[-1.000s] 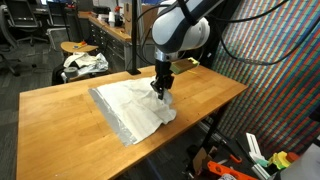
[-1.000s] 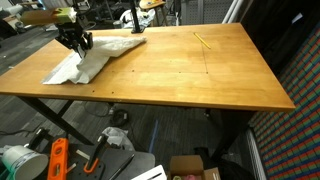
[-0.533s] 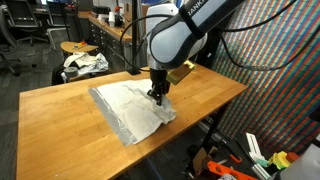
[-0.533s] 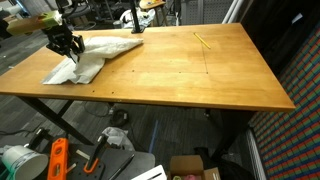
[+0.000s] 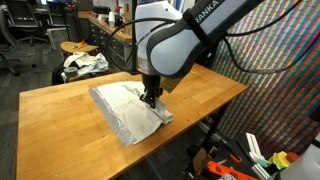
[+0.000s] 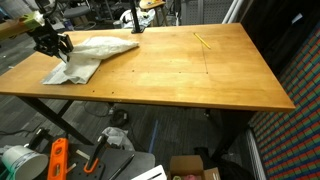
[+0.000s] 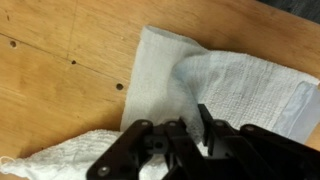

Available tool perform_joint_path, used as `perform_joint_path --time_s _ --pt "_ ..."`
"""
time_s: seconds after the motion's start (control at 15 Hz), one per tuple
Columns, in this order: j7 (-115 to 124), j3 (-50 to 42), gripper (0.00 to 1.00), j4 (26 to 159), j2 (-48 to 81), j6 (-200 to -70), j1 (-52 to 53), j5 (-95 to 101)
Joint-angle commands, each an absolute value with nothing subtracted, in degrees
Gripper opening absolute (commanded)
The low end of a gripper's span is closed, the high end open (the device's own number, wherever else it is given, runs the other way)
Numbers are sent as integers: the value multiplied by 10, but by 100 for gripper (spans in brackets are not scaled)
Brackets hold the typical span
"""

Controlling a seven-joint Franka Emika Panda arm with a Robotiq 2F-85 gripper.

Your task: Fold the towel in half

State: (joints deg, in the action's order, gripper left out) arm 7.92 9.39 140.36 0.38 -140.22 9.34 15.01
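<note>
The towel (image 5: 122, 108) lies rumpled on the wooden counter (image 5: 55, 108), away from its corners. Part of it is spread flat and part is drawn up into a loose fold, with its grey border strip toward the counter's edge. The hand (image 5: 150, 98) stands over it, fingers together and clamped on a pinch of the cloth, which bunches right against them in the wrist view. A thin yellow stick (image 6: 203, 40) lies well apart on the counter. A patterned cloth bundle (image 5: 85, 63) sits beyond the counter's far edge.

The towel (image 5: 118, 103) is off-white with a grey border strip. The pincer (image 7: 190, 128) is black. The bench (image 6: 190, 75) is honey-brown wood, and a thin yellow stick (image 6: 203, 40) lies on it. Behind the bench, a cloth bundle (image 5: 85, 63) shows white-and-dark patterning.
</note>
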Motion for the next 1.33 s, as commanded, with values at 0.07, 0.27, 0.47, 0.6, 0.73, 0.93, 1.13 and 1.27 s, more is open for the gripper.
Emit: perform_joint_path --time_s 0.07,0.27,0.47,0.6,0.73,0.93,1.13,1.27 --pt "144 109 4 1422 -15 -1428 110 198" --pt "166 117 4 1427 -15 -1438 116 213" --pt "192 123 4 1430 -11 -1443 122 238" --pt "195 128 3 1434 -12 -1439 127 246" --pt "198 133 3 1438 -12 -1440 131 252" --pt "198 141 3 1445 -14 -1446 139 247" --pt "216 146 3 1448 -10 -1476 143 244" --pt "245 147 3 1446 -6 -1504 145 254"
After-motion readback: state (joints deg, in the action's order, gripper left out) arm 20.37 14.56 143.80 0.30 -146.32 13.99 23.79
